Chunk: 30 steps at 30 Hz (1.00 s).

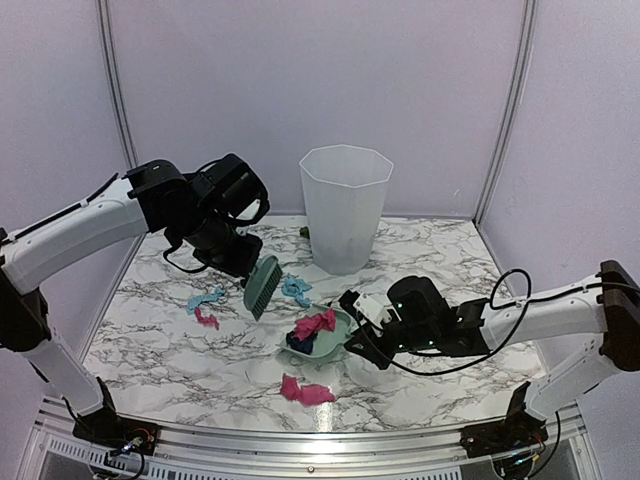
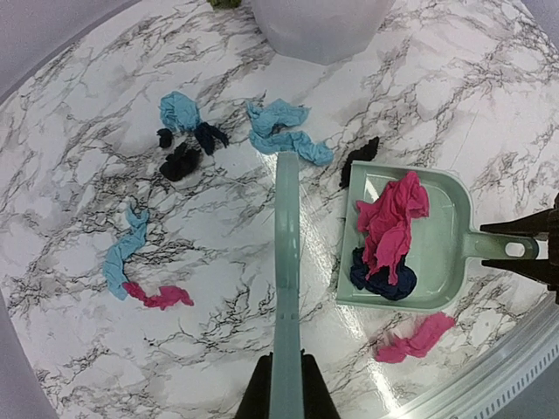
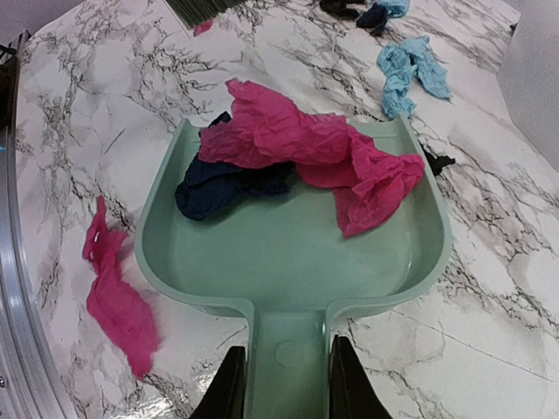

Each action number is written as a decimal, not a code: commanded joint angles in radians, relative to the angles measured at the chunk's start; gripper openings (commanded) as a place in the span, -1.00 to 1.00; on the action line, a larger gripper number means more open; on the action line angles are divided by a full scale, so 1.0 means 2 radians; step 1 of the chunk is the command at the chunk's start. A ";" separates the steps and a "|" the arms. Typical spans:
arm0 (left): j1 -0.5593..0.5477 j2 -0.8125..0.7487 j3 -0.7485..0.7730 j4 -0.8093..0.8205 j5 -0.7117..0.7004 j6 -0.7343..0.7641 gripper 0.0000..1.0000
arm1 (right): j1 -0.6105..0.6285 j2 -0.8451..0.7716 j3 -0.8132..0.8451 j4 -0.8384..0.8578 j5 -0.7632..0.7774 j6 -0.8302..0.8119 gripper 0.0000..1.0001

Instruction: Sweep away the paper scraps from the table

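Bright even light, sharp frames, glare on the table [image 2: 367,340].

The dustpan [image 3: 288,262] loses its handle past the bottom edge of the right wrist view, between my right jaws — only their tips show. Inside the dustpan a navy scrap [image 3: 214,188] lies half buried under a magenta scrap [image 3: 306,144]. Behind the dustpan's far rim a black scrap [image 3: 437,161] is partly hidden. Beside the dustpan, the brush [image 2: 286,262] is edge-on to my left wrist camera, bristles unseen, handle cropped. Beyond the dustpan the bin [image 2: 319,26] is cropped — a green speck [image 2: 225,3] beside it is unreadable.
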 commanded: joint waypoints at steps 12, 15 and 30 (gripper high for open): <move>0.002 -0.087 -0.031 -0.018 -0.130 -0.037 -1.00 | -0.001 -0.046 0.012 0.035 0.001 -0.006 -1.00; 0.002 -0.094 -0.032 -0.019 -0.143 -0.041 -1.00 | -0.001 -0.047 0.012 0.039 0.002 -0.006 -1.00; 0.009 -0.145 -0.072 -0.020 -0.197 -0.074 -1.00 | 0.012 -0.047 0.054 0.021 0.025 -0.006 -1.00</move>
